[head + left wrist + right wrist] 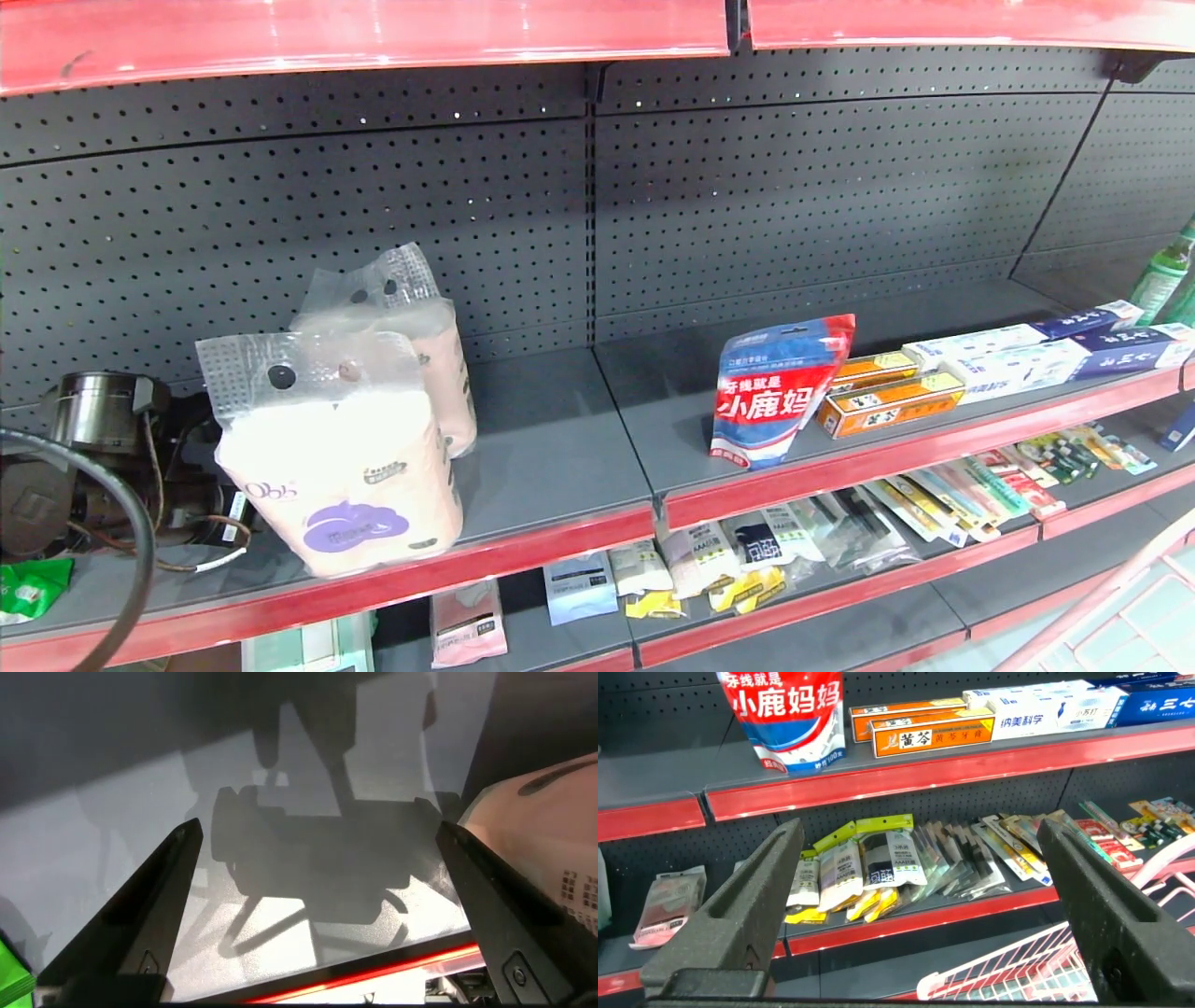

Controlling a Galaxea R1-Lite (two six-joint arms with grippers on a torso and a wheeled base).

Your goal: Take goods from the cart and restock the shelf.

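- Left hand [318,829] gapes wide and empty over the shelf [308,952], just beside a tissue pack [542,831].
- Right hand [920,826] is likewise wide and empty, facing hanging packets [878,863], above the cart [1008,961].
- A second pack [420,364] stands behind the first.
- A pouch [780,387] and boxes [887,401] sit farther right.

Dk grey pegboard wall [794,187] behind.

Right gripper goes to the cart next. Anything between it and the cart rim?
Nothing visible does. The right gripper is open, and the pink cart rim shows unobstructed between its fingers. The packets on the lower shelf lie beyond it, not in the path.
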